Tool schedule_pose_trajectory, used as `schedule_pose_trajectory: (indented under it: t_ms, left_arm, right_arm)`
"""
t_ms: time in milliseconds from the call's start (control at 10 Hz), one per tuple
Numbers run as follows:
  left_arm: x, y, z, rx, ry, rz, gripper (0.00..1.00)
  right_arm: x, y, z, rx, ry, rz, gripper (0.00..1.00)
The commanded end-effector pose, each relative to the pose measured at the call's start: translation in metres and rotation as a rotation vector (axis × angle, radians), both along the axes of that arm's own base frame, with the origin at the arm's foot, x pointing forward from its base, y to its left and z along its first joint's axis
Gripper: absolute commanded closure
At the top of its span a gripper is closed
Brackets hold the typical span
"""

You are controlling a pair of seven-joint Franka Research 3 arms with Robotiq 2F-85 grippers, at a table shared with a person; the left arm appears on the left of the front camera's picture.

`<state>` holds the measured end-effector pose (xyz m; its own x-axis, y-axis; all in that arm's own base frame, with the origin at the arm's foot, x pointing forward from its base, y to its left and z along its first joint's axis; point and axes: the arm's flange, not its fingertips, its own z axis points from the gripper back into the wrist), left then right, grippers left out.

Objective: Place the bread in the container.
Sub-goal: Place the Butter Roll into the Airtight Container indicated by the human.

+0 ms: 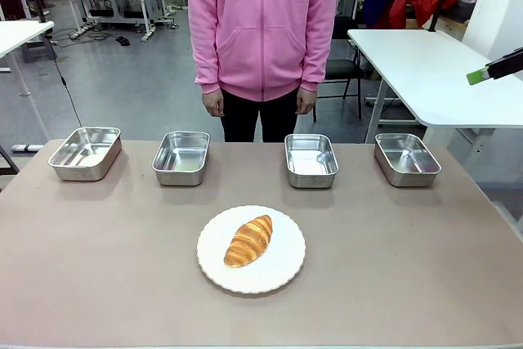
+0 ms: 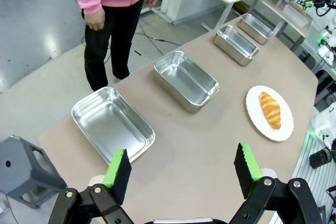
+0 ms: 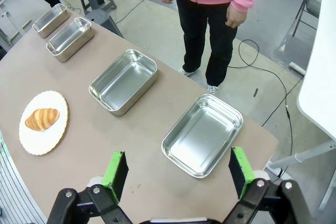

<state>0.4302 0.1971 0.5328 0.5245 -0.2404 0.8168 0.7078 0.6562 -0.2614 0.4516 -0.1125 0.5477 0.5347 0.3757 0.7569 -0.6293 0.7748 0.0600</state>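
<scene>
Front view: the golden-brown ridged croissant (image 1: 248, 240) is lying at a slant on a round white scallop-edged plate (image 1: 282, 271), lower centre of the frame, with nothing touching it. Four shiny rectangular stainless-steel pans are sitting in a row just above it. The left inner pan (image 1: 181, 157) and right inner pan (image 1: 310, 159) are nearest the plate. I can't tell which pan is the target. A person in a pink hoodie (image 1: 261, 30) is standing at the top, hands hanging down, clear of the brown tabletop (image 1: 409, 284).

Left wrist view: the left gripper (image 2: 181, 153) is hanging high over the table, green pads spread wide, holding nothing. The croissant is sitting at the right of the frame, well apart from it.

Right wrist view: the right gripper (image 3: 176, 155) is likewise gaping wide and carrying nothing, with the croissant off at the left edge.

My take: the pick-up isn't started. I'd be coming straight down and pinching across the fat middle, gently, since that crust probably crushes. Nothing is blocking the way, though the pan rims need watching on the drop.
</scene>
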Motion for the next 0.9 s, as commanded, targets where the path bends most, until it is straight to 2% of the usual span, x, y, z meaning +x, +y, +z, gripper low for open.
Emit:
schedule_pose_trajectory:
  t_ms: [0, 800]
  left_arm:
    - [-0.0011, 0.0012, 0.0014, -0.001, -0.012, -0.011, 0.0]
    - [-0.0011, 0.0012, 0.0014, -0.001, -0.012, -0.011, 0.0]
  right_arm:
    - [0.0008, 0.0003, 0.0, 0.007, -0.005, 0.003, 0.0]
    - [0.0008, 0.0003, 0.0, 0.007, -0.005, 0.003, 0.0]
